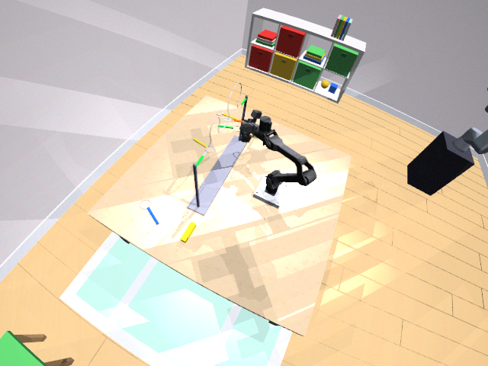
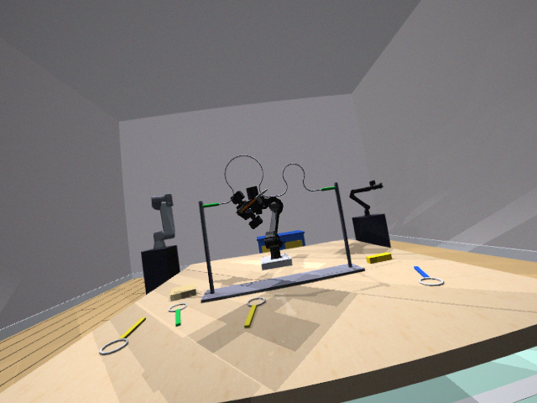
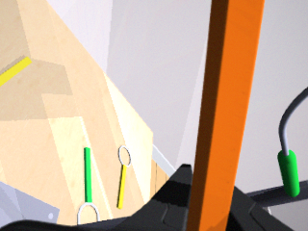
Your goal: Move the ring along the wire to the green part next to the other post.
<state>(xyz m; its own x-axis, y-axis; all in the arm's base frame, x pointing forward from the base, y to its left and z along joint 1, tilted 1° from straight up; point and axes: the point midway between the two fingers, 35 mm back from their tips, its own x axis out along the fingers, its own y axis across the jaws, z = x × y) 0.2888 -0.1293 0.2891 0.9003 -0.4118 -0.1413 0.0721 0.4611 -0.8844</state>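
The orange handle is held slanted in my shut gripper. Its ring shows nearly edge-on in the exterior view, by the right foot of the wire's big loop. Whether the wire passes through it, or touches it, is too small to tell. The ring is out of the wrist view. One green part is by the post nearer the gripper. The other green part is by the far post, beyond a smaller loop.
Both posts stand on a grey base. Loose ringed sticks lie on the table: blue, green and yellow. A yellow block lies beyond the far post.
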